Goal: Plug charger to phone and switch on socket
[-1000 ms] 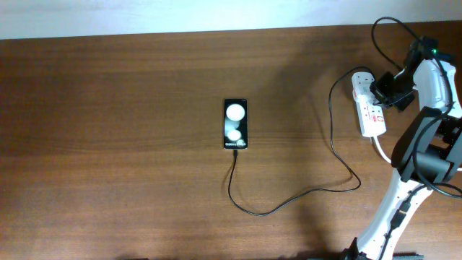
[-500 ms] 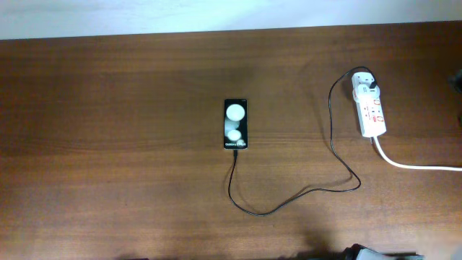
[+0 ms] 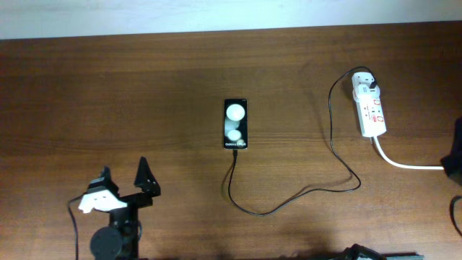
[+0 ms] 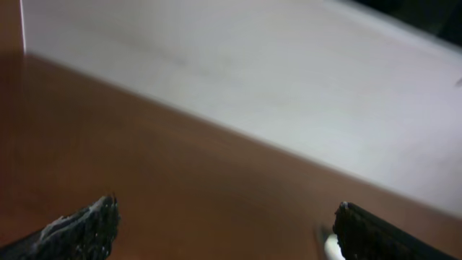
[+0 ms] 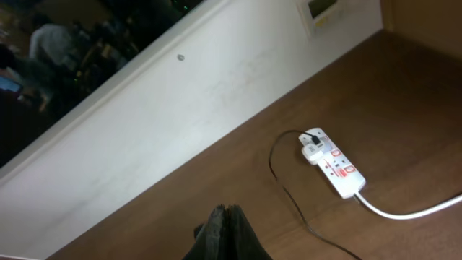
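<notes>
The phone (image 3: 235, 123) lies flat at the table's middle, its two white circles showing. The charger (image 3: 289, 201), a thin black cable, runs from the phone's near end in a loop to the white plug adapter (image 3: 367, 85) seated in the socket (image 3: 372, 112) at the far right. My left gripper (image 3: 124, 177) is open and empty at the near left, far from the phone; its wrist view (image 4: 224, 224) shows wood, wall and part of the phone. My right gripper (image 5: 227, 211) is shut and empty, well back from the socket (image 5: 336, 167) and the charger (image 5: 285, 184).
The socket's thick white cord (image 3: 408, 165) runs off to the right edge, also in the right wrist view (image 5: 411, 213). A dark part of my right arm (image 3: 455, 155) shows at the right edge. A white wall (image 3: 216, 14) borders the table's far side.
My right arm has left the socket and pulled away to the right edge. My left arm has come into view at the near left. The phone, charger and socket have not moved.
</notes>
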Robot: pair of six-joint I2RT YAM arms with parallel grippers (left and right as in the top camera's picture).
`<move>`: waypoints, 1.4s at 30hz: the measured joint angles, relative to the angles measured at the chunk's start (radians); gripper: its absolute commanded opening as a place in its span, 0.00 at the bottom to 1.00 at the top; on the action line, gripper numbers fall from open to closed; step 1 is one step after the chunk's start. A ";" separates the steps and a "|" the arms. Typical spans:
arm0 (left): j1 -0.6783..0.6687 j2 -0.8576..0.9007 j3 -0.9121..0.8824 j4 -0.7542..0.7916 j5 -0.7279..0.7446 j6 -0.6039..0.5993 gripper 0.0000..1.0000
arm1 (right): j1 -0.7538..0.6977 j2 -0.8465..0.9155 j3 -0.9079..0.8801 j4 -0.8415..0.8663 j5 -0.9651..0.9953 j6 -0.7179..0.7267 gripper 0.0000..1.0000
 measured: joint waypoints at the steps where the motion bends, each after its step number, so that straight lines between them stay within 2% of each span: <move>1: 0.000 0.001 -0.051 0.038 0.000 0.000 0.99 | 0.000 -0.018 0.000 0.000 -0.003 0.000 0.05; 2: 0.000 0.001 -0.088 0.045 -0.002 0.000 0.99 | 0.013 -0.048 0.000 0.000 -0.008 0.000 0.11; 3: 0.000 0.001 -0.101 0.044 -0.002 0.000 0.99 | 0.035 -0.063 0.000 -0.001 -0.013 -0.007 0.21; 4: 0.000 0.002 -0.101 0.045 -0.002 0.000 0.99 | 0.065 -0.073 0.000 -0.001 -0.017 -0.012 0.42; 5: 0.000 0.002 -0.101 0.044 -0.002 0.000 0.99 | 0.119 -0.081 0.000 -0.003 -0.019 -0.022 0.92; 6: 0.000 0.002 -0.101 0.044 -0.001 0.000 0.99 | 0.161 -0.085 0.000 -0.010 -0.019 -0.025 0.99; 8: 0.000 0.002 -0.101 0.044 -0.001 0.000 0.99 | 0.222 -0.085 0.000 -0.047 -0.020 -0.026 0.99; 13: 0.000 0.002 -0.101 0.044 -0.001 0.000 0.99 | 0.229 -0.085 0.000 -0.086 -0.011 -0.029 0.99; 16: 0.000 0.002 -0.101 0.044 -0.001 0.000 0.99 | 0.230 -0.085 0.001 -0.185 0.111 -0.034 0.99; 20: 0.000 0.002 -0.101 0.044 -0.002 0.000 0.99 | 0.230 -0.091 -0.094 -0.220 0.174 -0.310 0.98; 21: 0.000 0.002 -0.101 0.044 -0.001 0.000 0.99 | 0.244 -0.116 -0.180 -0.148 0.181 -0.381 0.99; 25: 0.000 0.003 -0.101 0.046 -0.002 0.000 0.99 | 0.354 -0.335 -0.614 0.233 0.190 -0.475 0.99; 26: 0.000 0.003 -0.101 0.045 -0.002 0.000 0.99 | 0.387 -0.431 -0.781 0.401 0.187 -0.486 0.99; 27: 0.000 0.003 -0.101 0.044 -0.001 0.001 0.99 | 0.410 -0.516 -0.935 0.457 0.179 -0.492 0.99; 31: 0.000 0.003 -0.101 0.045 -0.002 0.003 0.99 | 0.486 -0.765 -1.416 0.908 0.130 -0.497 0.99; 34: 0.000 0.004 -0.101 0.044 -0.001 0.003 0.99 | 0.534 -0.927 -1.739 1.125 0.116 -0.480 0.99; 37: 0.000 0.003 -0.101 0.045 -0.002 0.003 0.99 | 0.535 -1.008 -1.899 1.267 0.116 -0.462 0.99; 42: 0.000 0.003 -0.101 0.044 -0.001 0.003 0.99 | 0.535 -1.020 -1.962 1.308 0.143 -0.459 0.99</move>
